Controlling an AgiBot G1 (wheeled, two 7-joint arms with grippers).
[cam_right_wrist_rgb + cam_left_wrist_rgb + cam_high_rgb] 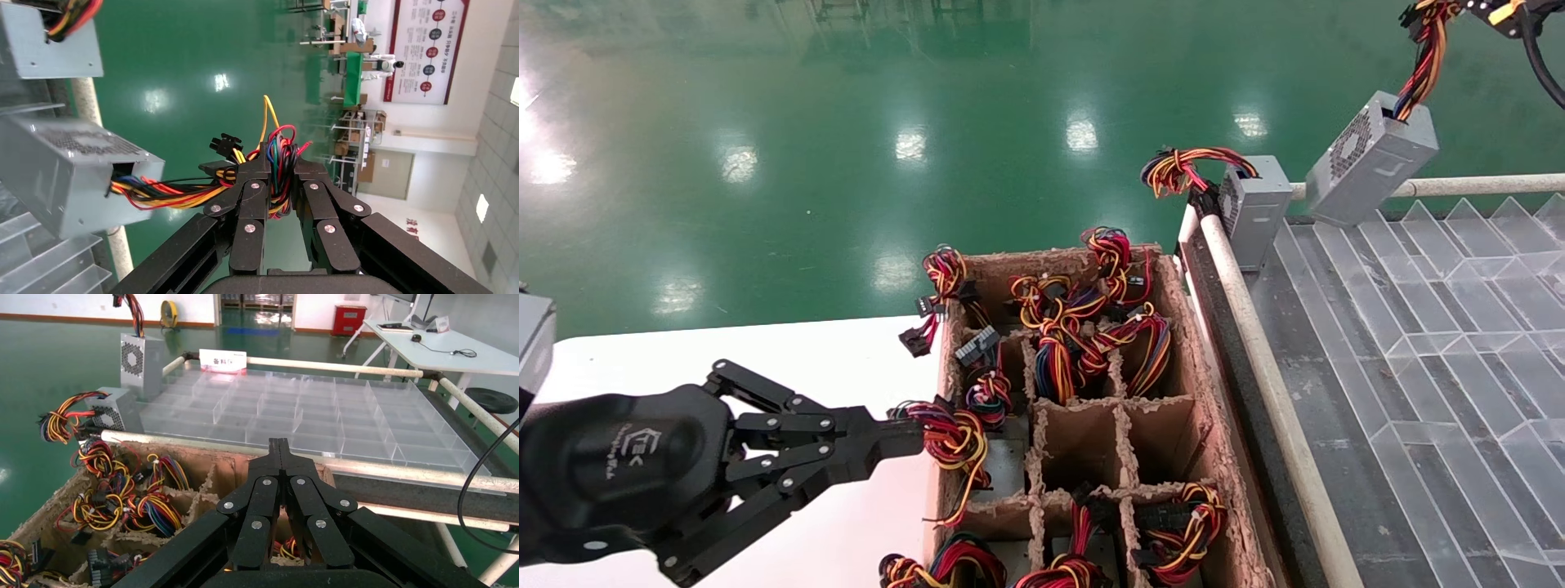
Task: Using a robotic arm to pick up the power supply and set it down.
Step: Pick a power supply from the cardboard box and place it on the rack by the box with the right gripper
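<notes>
Power supply dangling by its wire bundle from closed right hand, mostly cut off; left hand closed, empty.

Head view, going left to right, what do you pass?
Left gripper → cardboard box of wire bundles → grey box standing on the tray corner → power supply hanging by its wires → right gripper.

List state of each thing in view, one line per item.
right gripper: shut on wire bundle, raised.
power supply: hanging by its wires, tilted, above the clear divider tray.
second power supply: upright at the tray's far left corner, not held.
left gripper: shut, empty, at the cardboard crate's left edge.
cardboard crate: several cells filled with wires, two middle ones empty.
</notes>
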